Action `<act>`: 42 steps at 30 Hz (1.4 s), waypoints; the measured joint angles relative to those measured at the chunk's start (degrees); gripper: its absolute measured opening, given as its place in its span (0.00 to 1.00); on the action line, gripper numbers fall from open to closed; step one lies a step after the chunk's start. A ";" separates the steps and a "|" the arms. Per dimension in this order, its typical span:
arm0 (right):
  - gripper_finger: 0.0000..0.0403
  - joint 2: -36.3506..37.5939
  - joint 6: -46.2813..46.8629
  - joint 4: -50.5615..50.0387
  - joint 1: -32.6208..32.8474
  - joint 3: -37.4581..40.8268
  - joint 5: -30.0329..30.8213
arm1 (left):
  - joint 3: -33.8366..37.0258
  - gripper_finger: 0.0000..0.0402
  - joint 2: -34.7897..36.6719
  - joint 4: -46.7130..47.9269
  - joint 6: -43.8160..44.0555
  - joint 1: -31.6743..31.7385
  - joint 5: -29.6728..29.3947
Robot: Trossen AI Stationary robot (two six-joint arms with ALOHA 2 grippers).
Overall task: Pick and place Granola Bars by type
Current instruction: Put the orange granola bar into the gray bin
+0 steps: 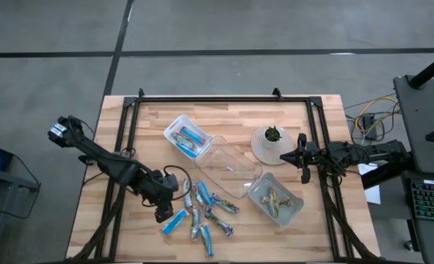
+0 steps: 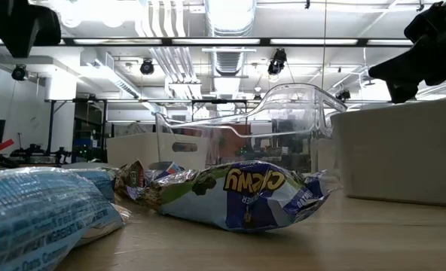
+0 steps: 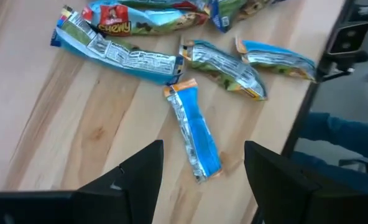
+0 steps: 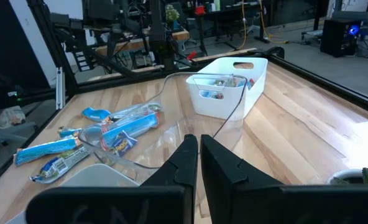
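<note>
Several granola bars point(image 1: 202, 213) in blue and greenish wrappers lie scattered flat on the wooden table near its front edge. One bright blue bar point(image 3: 196, 137) lies apart at the pile's left end point(image 1: 174, 221). My left gripper point(image 3: 199, 186) hangs open just above it, one finger on either side of the bar's near end, touching nothing point(image 1: 162, 211). My right gripper point(image 4: 198, 155) is shut and empty, held level at the table's right side point(image 1: 303, 158). A white tray point(image 1: 186, 137) holds blue bars. Another tray point(image 1: 276, 199) holds tan ones.
A clear, empty-looking tray point(image 1: 228, 169) sits tilted between the two filled trays. A white pot with a small plant point(image 1: 270, 143) stands at the right, close to my right gripper. A black frame point(image 1: 224, 99) edges the table. Bare wood lies left of the pile.
</note>
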State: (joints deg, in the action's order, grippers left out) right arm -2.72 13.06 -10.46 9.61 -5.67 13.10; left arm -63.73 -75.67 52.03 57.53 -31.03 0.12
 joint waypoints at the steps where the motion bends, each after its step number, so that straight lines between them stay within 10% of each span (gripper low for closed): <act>1: 0.03 0.00 0.00 -0.01 0.02 0.00 -0.01 | -0.07 0.51 -0.85 -0.04 0.12 0.00 -0.02; 42: 0.03 0.00 0.00 0.00 0.00 0.00 0.00 | -5.98 0.51 -25.16 -1.42 16.17 -3.39 3.64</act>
State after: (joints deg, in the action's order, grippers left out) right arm -2.72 13.06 -10.46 9.61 -5.67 13.10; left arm -69.71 -100.83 50.61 73.69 -34.41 3.76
